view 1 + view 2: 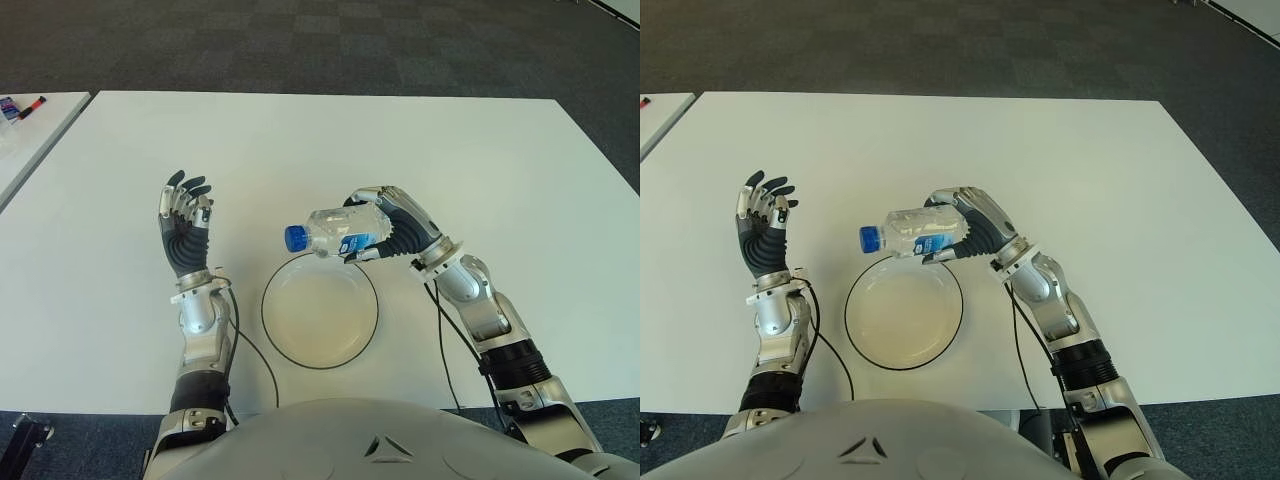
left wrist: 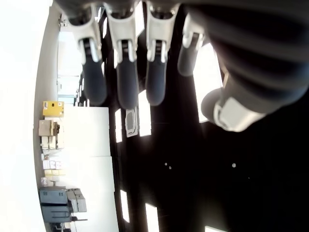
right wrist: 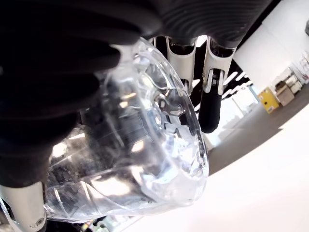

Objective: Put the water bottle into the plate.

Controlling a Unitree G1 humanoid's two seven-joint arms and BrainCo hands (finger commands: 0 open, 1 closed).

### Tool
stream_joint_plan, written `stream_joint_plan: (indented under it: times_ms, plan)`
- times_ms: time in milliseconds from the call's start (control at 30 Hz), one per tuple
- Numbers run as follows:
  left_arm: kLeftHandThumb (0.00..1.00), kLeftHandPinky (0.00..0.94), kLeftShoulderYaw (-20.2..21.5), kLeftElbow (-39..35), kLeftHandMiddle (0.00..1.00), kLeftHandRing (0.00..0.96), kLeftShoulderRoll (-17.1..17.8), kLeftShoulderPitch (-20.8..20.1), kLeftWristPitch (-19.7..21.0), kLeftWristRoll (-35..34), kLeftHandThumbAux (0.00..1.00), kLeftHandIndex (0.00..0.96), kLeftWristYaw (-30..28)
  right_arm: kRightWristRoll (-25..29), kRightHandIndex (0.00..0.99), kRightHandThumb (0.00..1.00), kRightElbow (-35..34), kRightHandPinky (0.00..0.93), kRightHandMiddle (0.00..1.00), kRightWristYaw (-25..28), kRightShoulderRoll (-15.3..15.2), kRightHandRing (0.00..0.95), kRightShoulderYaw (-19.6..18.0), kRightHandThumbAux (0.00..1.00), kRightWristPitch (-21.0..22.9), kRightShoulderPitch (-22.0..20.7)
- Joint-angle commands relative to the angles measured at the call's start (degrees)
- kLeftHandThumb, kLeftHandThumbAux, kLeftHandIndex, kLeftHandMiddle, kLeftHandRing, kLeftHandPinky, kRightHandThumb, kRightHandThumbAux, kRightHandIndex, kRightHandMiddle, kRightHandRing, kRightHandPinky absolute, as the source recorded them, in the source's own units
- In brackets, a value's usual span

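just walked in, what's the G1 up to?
The right robot hand is shut on a clear water bottle with a blue cap, holding it on its side above the far rim of the plate, cap pointing toward the robot's left. The bottle is not yet in the plate, which sits on the white table in front of the robot. The left robot hand is idle, raised with fingers spread, left of the plate and holding nothing.
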Motion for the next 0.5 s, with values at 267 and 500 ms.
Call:
stream_joint_plan:
  times_ms: [267, 500]
  plan:
    - [0.552, 0.380, -0.3, 1.8, 0.320, 0.342, -0.2, -1.0, -0.9, -0.3, 0.580, 0.198, -1.0, 1.7, 0.383, 1.000, 1.4, 0.436, 0.504, 1.2, 0.7, 0.513, 0.9, 0.667, 0.8, 4.4]
    - [0.552, 0.383, -0.4, 2.5, 0.327, 0.348, -0.2, -1.4, -1.8, 0.1, 0.596, 0.206, -0.9, 0.3, 0.385, 1.000, 5.6, 0.437, 0.506, 1.4, 1.1, 0.513, 2.8, 0.666, 0.0, 5.5]
